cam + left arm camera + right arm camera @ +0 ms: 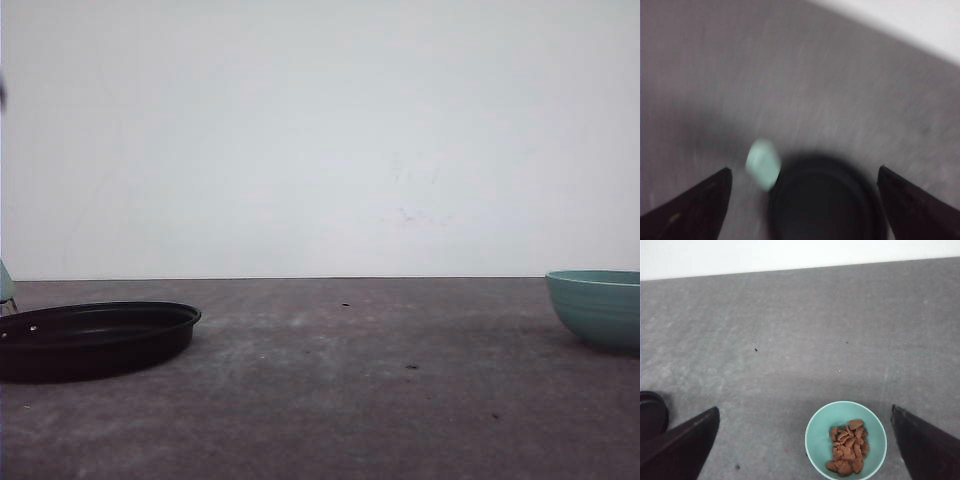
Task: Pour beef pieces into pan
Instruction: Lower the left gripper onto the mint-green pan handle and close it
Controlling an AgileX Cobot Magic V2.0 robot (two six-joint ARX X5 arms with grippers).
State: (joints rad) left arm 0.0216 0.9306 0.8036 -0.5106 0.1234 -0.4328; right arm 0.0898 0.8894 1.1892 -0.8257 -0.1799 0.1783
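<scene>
On grey table [330, 400], away from white wall [320, 130], pan [95, 338] rests.

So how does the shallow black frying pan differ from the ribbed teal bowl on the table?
The shallow black frying pan is wide and low; the ribbed teal bowl is narrower and deeper. The pan has a pale mint-green handle; the bowl has none. The bowl holds the reddish-brown beef pieces, while none show in the pan. Both are round and rest upright on the grey table.

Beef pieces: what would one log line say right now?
beef pieces: in teal bowl | pan: apart | left gripper: open | right gripper: open
</scene>
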